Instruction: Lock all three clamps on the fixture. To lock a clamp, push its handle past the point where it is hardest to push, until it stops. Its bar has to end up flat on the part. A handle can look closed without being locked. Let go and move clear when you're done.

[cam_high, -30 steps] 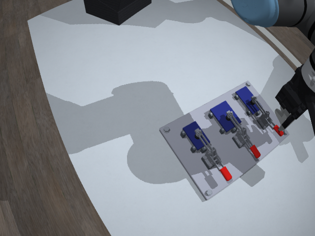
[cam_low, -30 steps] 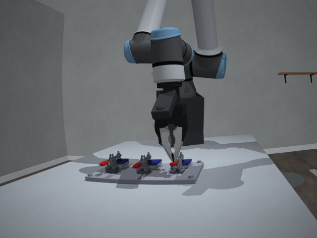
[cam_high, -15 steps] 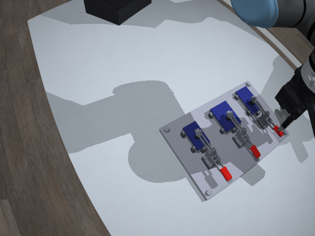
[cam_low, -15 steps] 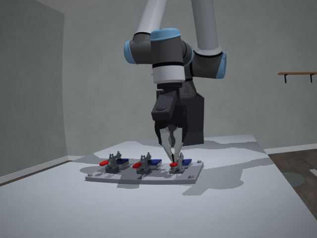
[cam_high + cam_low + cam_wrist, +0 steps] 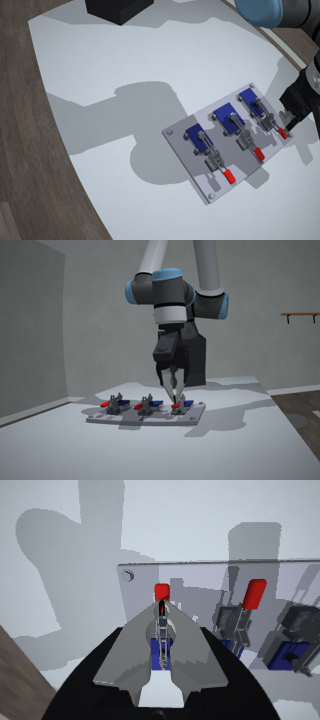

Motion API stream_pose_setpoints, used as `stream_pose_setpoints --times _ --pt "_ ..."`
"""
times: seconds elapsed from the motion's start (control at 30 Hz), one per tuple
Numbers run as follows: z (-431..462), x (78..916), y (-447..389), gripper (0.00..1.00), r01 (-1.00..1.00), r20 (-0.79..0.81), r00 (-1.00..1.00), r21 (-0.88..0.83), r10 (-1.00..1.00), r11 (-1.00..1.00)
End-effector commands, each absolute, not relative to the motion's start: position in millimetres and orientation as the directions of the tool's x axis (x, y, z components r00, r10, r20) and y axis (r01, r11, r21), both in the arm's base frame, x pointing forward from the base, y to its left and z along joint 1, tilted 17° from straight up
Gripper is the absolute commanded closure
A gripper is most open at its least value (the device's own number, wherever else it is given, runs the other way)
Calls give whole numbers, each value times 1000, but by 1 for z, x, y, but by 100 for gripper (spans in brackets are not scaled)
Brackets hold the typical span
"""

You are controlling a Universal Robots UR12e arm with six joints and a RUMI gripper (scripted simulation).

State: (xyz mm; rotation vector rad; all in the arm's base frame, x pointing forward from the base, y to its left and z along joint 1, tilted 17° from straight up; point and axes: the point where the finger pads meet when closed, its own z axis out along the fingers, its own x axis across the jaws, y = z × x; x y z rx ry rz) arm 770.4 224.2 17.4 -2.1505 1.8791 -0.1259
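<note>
The gripper (image 5: 175,396), pinched shut on nothing, is pressing its tips down on the end clamp's red handle (image 5: 283,133) on the fixture (image 5: 155,420), likely because closed tips make a firmer pusher; contact looks probable, not certain.

Plain grey walls (image 5: 103,317) close the room, meeting at a corner toward ten o'clock in the exterior view. A wooden shelf (image 5: 299,314) on black brackets hangs at three o'clock. Dark wood-plank floor (image 5: 23,129) surrounds the pale counter (image 5: 129,64), where broad soft shadows fall. A pale skirting board (image 5: 292,389) lines the wall's base.
</note>
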Motion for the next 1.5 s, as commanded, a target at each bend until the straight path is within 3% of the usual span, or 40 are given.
stream_pose_setpoints --times 0.0,1.47 --pt "18 774 226 100 -955 -118 150 -272 -982 -114" --pt "14 774 226 100 -956 -118 150 -269 -982 -114"
